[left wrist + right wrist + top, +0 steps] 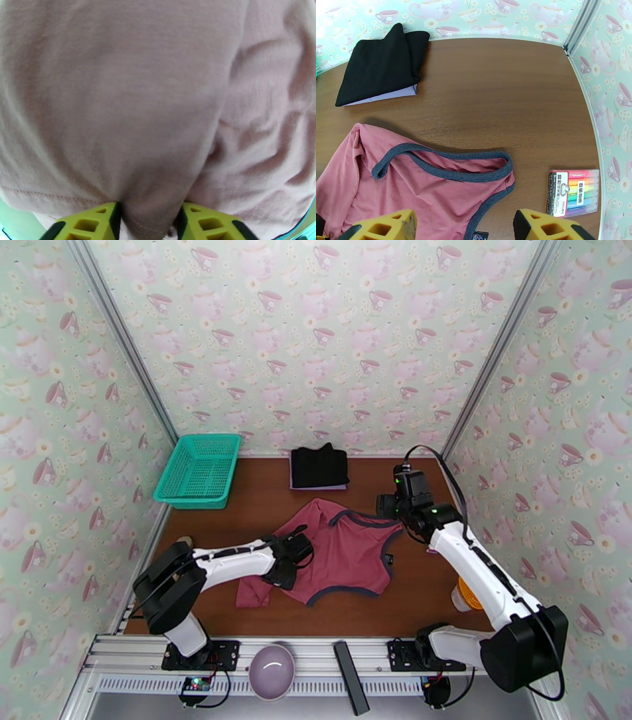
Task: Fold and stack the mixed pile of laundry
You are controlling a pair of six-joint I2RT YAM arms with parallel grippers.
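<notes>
The dusty-red top (351, 552) lies spread but rumpled in the middle of the bench (253, 512), only a narrow gap from the black garment (319, 466), which sits folded at the far edge with the lavender cloth (387, 96) showing as a thin strip beneath it. That pair reads as the stack already begun, so the top looks to be the last piece to fold. The left gripper (148, 223) is down on the top's left side, near the hem, and in its wrist view a pleat of the pink-red fabric is caught between the two yellow fingers (91, 225), touching both. By the look of it the gripper is pinching that fold to lift or drag this side over. The right gripper (464, 227) hangs above the opposite side, by the navy-trimmed opening, with its jaws wide apart and nothing between them. It is probably placed there to take the matching corner, so the cloth can be pulled flat from both ends rather than bunched from one. The teal basket (197, 469) stands at the far left, out of the working area, and a pack of highlighters (572, 191) lies just beside the top's right edge — close enough to be swept along if the cloth is dragged that way.
</notes>
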